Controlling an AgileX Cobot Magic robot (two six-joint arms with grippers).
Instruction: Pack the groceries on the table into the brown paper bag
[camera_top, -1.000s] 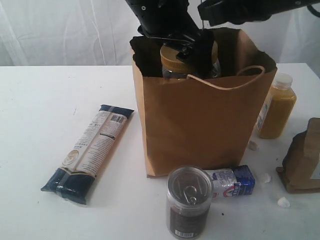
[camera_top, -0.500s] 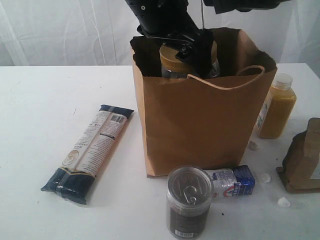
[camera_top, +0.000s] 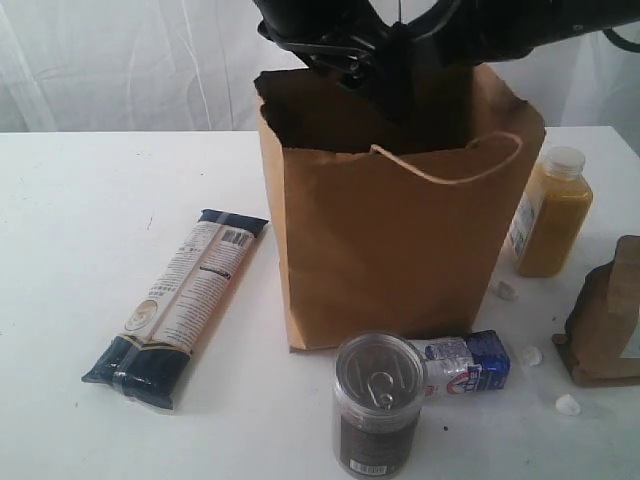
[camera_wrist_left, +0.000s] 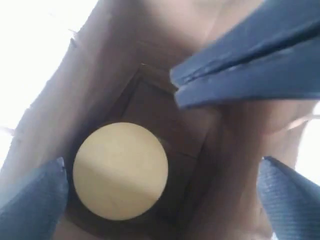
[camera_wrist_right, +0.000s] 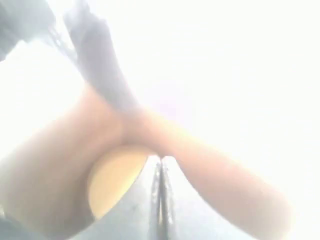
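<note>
Brown paper bag (camera_top: 400, 250) holds one jar (camera_wrist_left: 120, 170), five groceries (camera_top: 378, 400) outside; left pincer (camera_wrist_left: 160, 200) spread, right pincer (camera_wrist_right: 160, 195) pressed together.

View down into the brown paper bag (camera_wrist_left: 100, 75), its creased walls narrowing to a darker folded floor. A round tan lid (camera_wrist_left: 120, 171), seen from above, sits on that floor. The left pincer (camera_wrist_left: 162, 197) is spread wide and holds nothing; one blue textured finger (camera_wrist_left: 32, 205) lies just beside the lid, the other well apart. The right pincer (camera_wrist_left: 180, 86), its blue fingers pressed together, reaches across the bag's mouth.
</note>
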